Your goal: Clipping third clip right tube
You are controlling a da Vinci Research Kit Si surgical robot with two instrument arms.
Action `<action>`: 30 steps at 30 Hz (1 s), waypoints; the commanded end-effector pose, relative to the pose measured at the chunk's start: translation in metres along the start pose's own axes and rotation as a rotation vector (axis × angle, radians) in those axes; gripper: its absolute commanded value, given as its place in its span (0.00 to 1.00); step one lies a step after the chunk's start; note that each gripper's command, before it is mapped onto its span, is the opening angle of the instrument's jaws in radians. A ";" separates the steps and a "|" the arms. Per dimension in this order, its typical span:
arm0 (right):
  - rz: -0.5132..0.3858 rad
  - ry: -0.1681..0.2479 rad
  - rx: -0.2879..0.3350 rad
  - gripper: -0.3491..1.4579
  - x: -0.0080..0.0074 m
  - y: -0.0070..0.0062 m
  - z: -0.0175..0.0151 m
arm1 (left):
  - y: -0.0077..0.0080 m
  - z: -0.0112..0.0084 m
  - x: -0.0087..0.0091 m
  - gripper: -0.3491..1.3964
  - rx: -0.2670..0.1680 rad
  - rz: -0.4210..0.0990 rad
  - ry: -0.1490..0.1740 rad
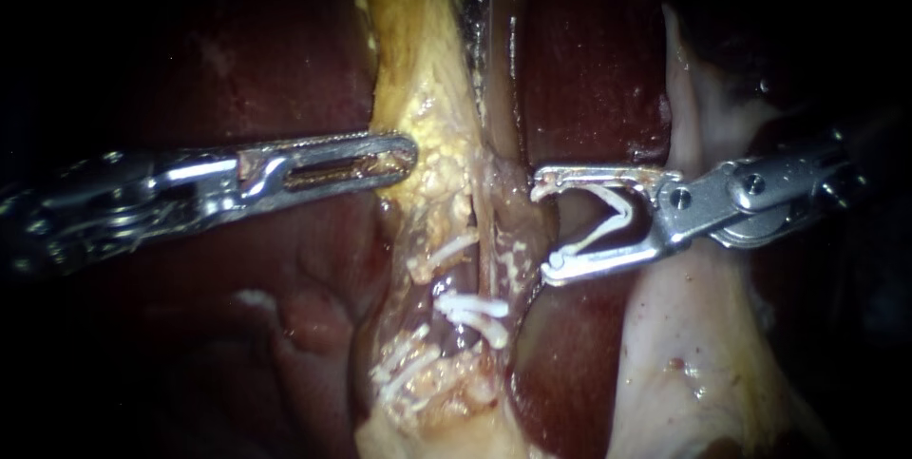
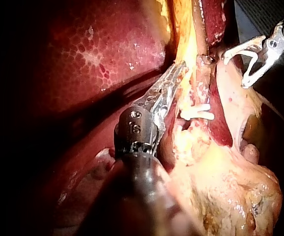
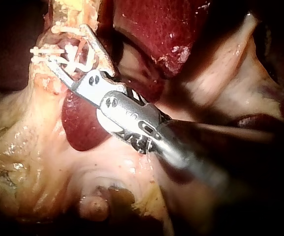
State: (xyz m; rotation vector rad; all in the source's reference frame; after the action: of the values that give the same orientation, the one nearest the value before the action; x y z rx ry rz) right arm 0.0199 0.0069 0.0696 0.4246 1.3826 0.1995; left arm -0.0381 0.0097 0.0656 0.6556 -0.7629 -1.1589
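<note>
Silver metal left instrument (image 1: 404, 150) enters from the left with its shaft almost level and its long slotted tool pointing straight across the field. The tool is clenched, its jaws lying together on the edge of the strip of yellow fatty tissue (image 1: 432, 150). In the left wrist view the same tool (image 2: 179, 71) reaches forward and slightly up from its dark wrist joint to meet that strip.

The silver metal right instrument (image 1: 547, 227) enters from the right. Its shaft slopes gently down toward the centre, and its wrist is bent so that the tool faces left. The jaws stand wide apart and carry a white V-shaped clip (image 1: 608, 217) between them, one leg against each jaw, so the tool is grasping the clip. The two jaw tips sit at the right edge of the pale right tube (image 1: 503, 221), the upper tip just short of it. The tube is not yet inside the clip.

Several white clips (image 1: 470, 309) cross the tissue below and to the left of the open tool. Dark red liver (image 1: 589, 60) lies behind, and a pale pink tissue sheet (image 1: 693, 326) hangs beneath the right instrument.
</note>
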 end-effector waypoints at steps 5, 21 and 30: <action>0.265 0.001 -0.004 0.52 -0.0032 -0.0009 0.0024 | -0.0008 -0.0043 -0.0020 0.00 -0.011 -0.011 -0.004; 0.453 0.002 -0.005 0.52 -0.0102 0.0015 0.0090 | -0.0033 -0.0107 -0.0032 0.00 -0.017 -0.028 -0.058; 0.558 0.076 0.141 0.51 -0.0087 -0.0003 0.0105 | -0.0030 -0.0109 -0.0032 0.00 -0.015 -0.027 -0.057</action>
State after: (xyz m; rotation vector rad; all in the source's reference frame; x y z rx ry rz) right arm 0.0284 0.0013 0.0783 0.9529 1.3269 0.5878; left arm -0.0315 0.0127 0.0563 0.6225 -0.7941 -1.2122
